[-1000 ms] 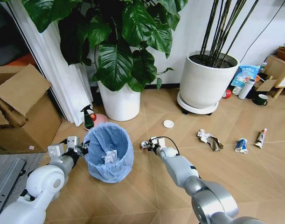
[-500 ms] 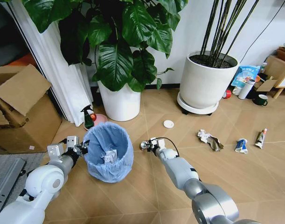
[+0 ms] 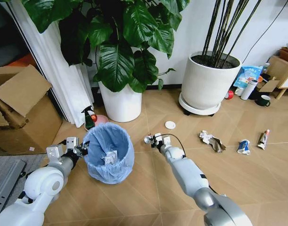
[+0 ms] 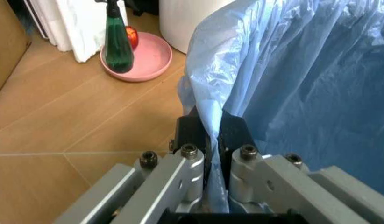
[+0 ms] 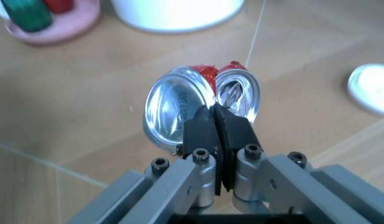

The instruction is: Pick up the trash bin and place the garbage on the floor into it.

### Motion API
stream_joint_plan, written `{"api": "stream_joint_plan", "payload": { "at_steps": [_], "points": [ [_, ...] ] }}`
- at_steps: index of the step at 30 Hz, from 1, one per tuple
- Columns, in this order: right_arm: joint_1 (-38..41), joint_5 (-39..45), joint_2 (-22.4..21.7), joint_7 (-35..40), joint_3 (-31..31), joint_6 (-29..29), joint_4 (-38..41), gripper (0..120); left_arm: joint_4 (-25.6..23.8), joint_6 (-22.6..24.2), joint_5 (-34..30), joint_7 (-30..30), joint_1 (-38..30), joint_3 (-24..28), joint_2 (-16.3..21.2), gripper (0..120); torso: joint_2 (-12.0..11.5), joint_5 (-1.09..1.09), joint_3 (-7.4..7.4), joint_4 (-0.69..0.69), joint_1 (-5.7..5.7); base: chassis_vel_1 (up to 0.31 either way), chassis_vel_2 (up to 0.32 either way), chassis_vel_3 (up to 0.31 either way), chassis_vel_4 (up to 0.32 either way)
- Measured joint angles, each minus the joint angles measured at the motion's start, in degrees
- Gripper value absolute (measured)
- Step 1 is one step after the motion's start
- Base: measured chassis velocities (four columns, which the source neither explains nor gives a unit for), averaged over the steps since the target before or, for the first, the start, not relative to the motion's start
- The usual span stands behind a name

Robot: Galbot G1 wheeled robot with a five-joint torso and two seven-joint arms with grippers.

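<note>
Because the right gripper has its jaws pressed together on only a thin fold of the crushed red can, held off the floor just beside the trash bin, the can could twist loose and miss. With the left gripper pinching mostly the blue bag at the rim, the liner might slip. How much hard rim sits inside that pinch is hidden by plastic.
</note>
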Motion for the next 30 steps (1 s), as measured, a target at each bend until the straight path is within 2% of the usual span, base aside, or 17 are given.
{"api": "stream_joint_plan", "payload": {
  "at_steps": [4, 7, 8, 10, 12, 14, 16, 19, 20, 23, 30],
  "points": [
    [-1.17, 1.8, -1.55, 0.51, -1.08, -0.02, 5.61, 0, 0.53, -0.01, 0.36, 0.38, 0.0, 0.0, -0.2, 0, 0.0, -0.01, -0.01, 0.01, 0.0, 0.0, 0.0, 0.0, 0.0],
    [-2.66, 8.52, -4.66, 2.4, -3.57, -1.81, 16.48, 0, 1.69, 0.42, 0.87, 1.18, -0.48, 0.39, -0.47, 0, 0.0, -0.01, -0.01, 0.01, 0.0, 0.0, 0.0, 0.0, 0.0],
    [-2.66, 8.52, -4.66, 2.4, -3.57, -1.81, 16.48, 0, 1.69, 0.42, 0.87, 1.18, -0.48, 0.39, -0.47, 0, 0.0, -0.01, -0.01, 0.01, 0.0, 0.0, 0.0, 0.0, 0.0],
    [-3.42, 13.33, -7.04, 3.91, -5.27, -3.58, 25.25, 0, 2.05, 0.75, 0.97, 1.18, -0.88, 0.85, -0.66, 0, 0.0, 0.0, -0.01, 0.02, 0.0, 0.0, 0.0, 0.0, 0.0],
    [-3.62, 14.61, -7.79, 4.39, -5.75, -4.04, 27.63, 0, 2.14, 0.91, 1.0, 1.15, -0.94, 0.95, -0.7, 0, 0.0, -0.01, -0.01, 0.01, 0.0, 0.0, 0.0, 0.0, 0.0],
    [-4.12, 18.5, -10.18, 6.33, -7.15, -6.05, 35.41, 0, 2.25, 1.36, 1.01, 1.14, -1.0, 1.21, -0.7, 0, 0.0, -0.01, -0.01, 0.01, 0.0, 0.0, 0.0, 0.0, 0.0],
    [-4.28, 20.1, -11.14, 7.17, -7.67, -6.94, 38.31, 0, 2.29, 1.5, 1.01, 1.14, -1.0, 1.34, -0.61, 0, 0.0, -0.01, -0.01, 0.01, -0.01, 0.0, 0.0, 0.0, 0.0],
    [-4.8, 26.19, -14.38, 9.25, -9.92, -9.79, 48.21, 0, 2.64, 2.1, 0.94, 1.13, -1.03, 1.61, -0.23, 0, 0.01, -0.02, -0.02, 0.01, -0.01, 0.0, 0.0, 0.0, 0.0],
    [-4.8, 26.19, -14.38, 9.25, -9.92, -9.79, 48.21, 0, 2.64, 2.1, 0.94, 1.13, -1.03, 1.61, -0.23, 0, 0.01, -0.02, -0.02, 0.01, -0.01, 0.0, 0.0, 0.0, 0.0],
    [-5.82, 32.05, -17.94, 11.92, -13.81, -11.7, 56.08, 0, 3.03, 2.43, 0.79, 1.14, -1.43, 2.01, -0.21, 0, 0.01, -0.01, -0.02, 0.01, -0.01, 0.0, 0.0, 0.0, 0.0],
    [-7.19, 37.46, -23.45, 15.02, -20.99, -13.55, 62.76, 0, 3.18, 2.89, 0.74, 1.39, -1.77, 2.3, -0.49, 0, 0.0, -0.01, -0.01, 0.01, -0.01, 0.0, 0.0, 0.0, 0.0]
  ]
}}
